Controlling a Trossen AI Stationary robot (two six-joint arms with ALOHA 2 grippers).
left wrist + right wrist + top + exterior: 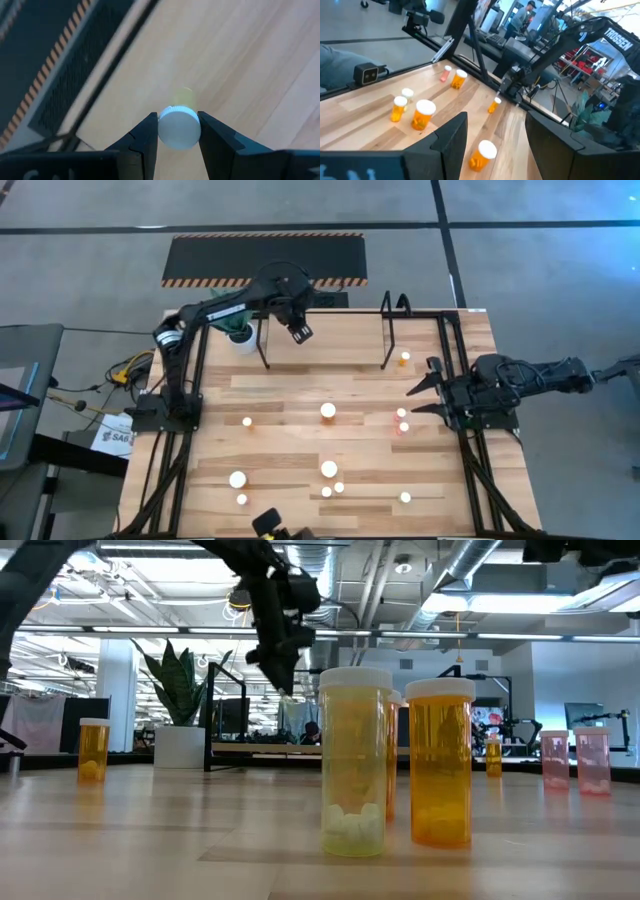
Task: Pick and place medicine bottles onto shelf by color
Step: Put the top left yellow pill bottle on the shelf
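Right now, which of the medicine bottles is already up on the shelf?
Only the small orange bottle by the shelf's right-hand black upright. One more yellow bottle is clamped in the left gripper above the shelf; the other bottles stand on the table.

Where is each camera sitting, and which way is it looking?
High view: above the table, looking straight down; both arms show, left gripper over the shelf, right gripper open at the table's right edge.
Low view: at tabletop height, looking level past the yellow bottle; the left arm hangs in from above.
Left wrist view: on the left wrist, looking down; its fingers grip a small bottle.
Right wrist view: on the right wrist, looking across the table; its open fingers show.
Shared: the high and right wrist views both show the left arm.
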